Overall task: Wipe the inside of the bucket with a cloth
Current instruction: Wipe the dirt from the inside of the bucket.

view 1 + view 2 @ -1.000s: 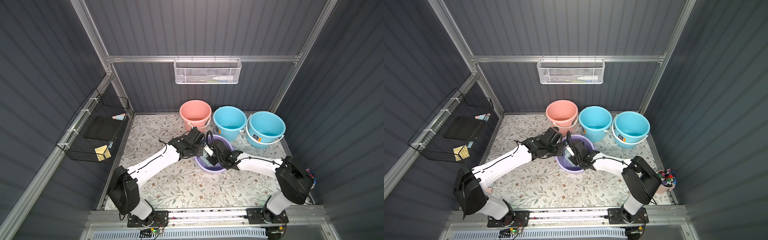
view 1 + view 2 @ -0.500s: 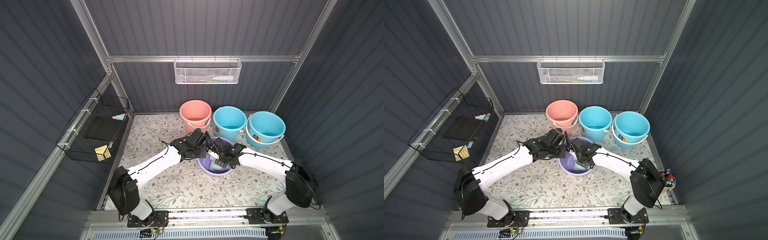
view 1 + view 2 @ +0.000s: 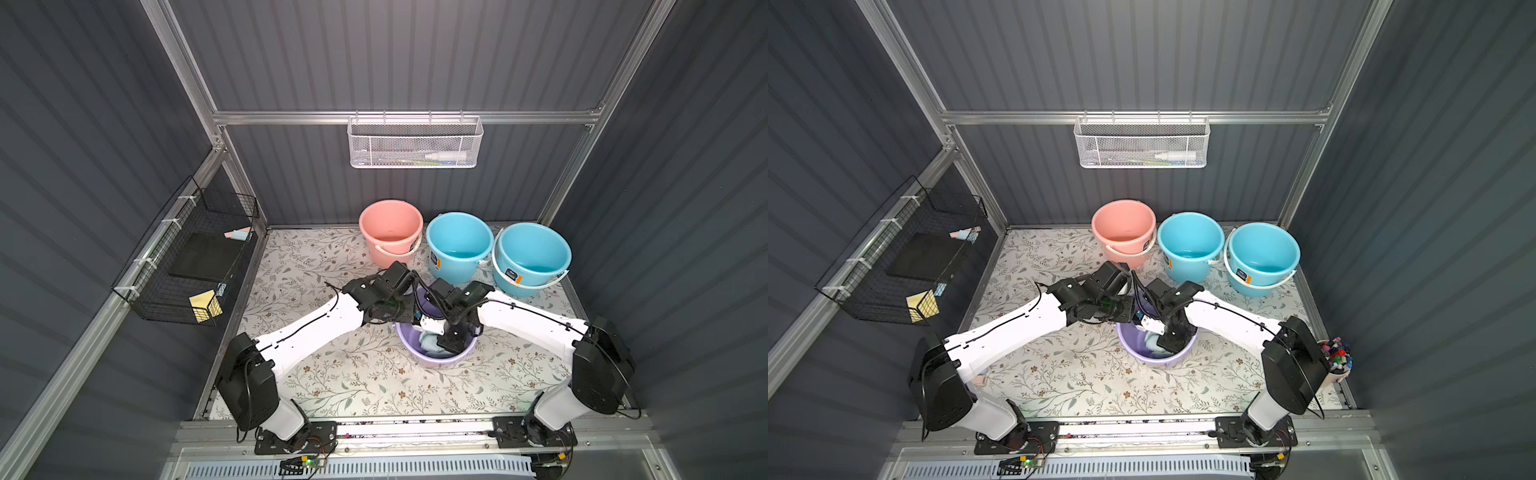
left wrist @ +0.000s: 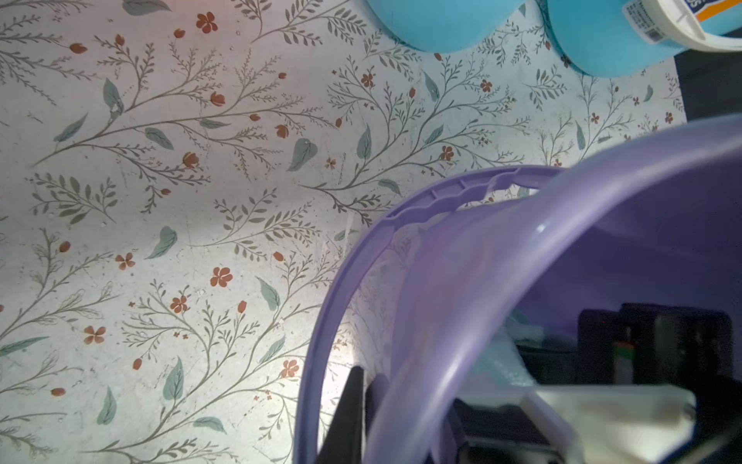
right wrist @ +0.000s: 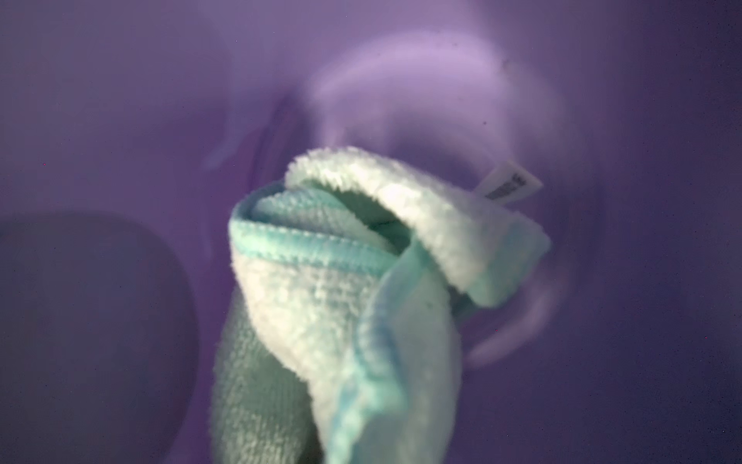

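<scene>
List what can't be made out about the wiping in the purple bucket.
- Right hand: fingertips under its own wrist in both top views, behind the cloth in the right wrist view.
- Purple bucket floor: blurred in the right wrist view, under the arms in top views.
- Left hand: fingertips hidden under the hand in both top views.
- Wire basket contents: too small, top views.

Twin overhead views, whole scene shared; wrist cameras close on purple bucket (image 4: pixel 602 217).
</scene>
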